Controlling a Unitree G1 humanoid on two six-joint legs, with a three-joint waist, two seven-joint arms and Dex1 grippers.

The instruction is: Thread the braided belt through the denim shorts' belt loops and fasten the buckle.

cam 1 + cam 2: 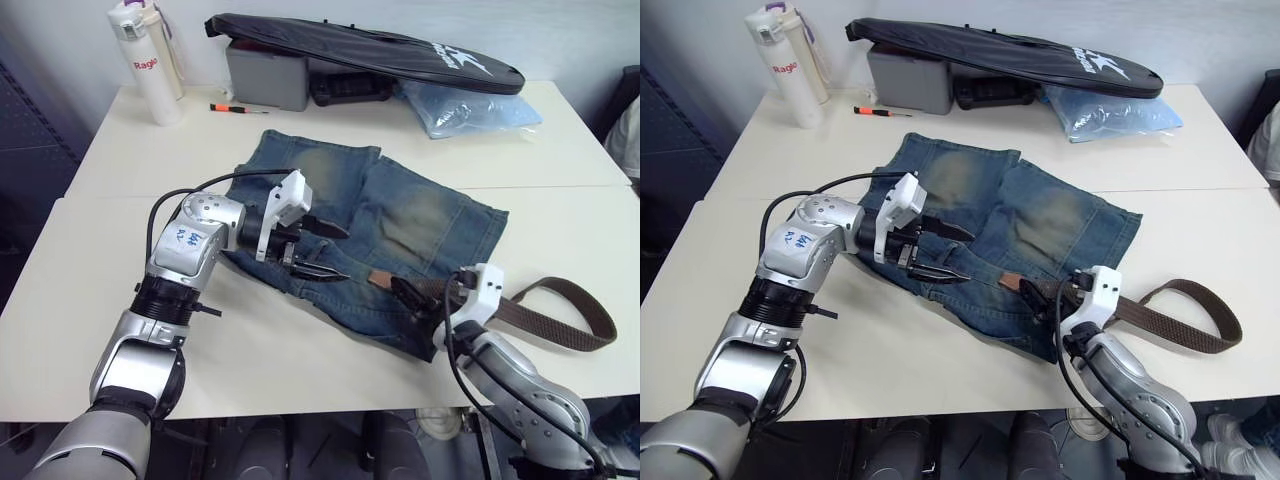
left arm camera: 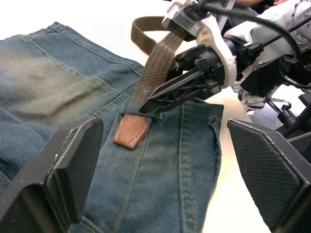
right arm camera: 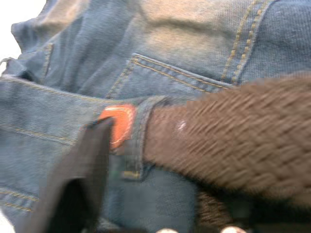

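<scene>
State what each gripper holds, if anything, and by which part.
The left gripper is open over the denim shorts, holding nothing. The right gripper is opening around the braided belt at its woven strap, just behind the leather tip.

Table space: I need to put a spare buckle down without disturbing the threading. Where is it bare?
Bare: the table's near-left stretch beside the left arm, and the strip between the white bottle and the denim shorts. Crowded: the back edge with the black bag, and near-right, where the braided belt loops.

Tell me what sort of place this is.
Probably an office or lab workroom: pale tables pushed together against a plain wall, a white thermos bottle, a grey box under a long black bag, and a small screwdriver.
</scene>
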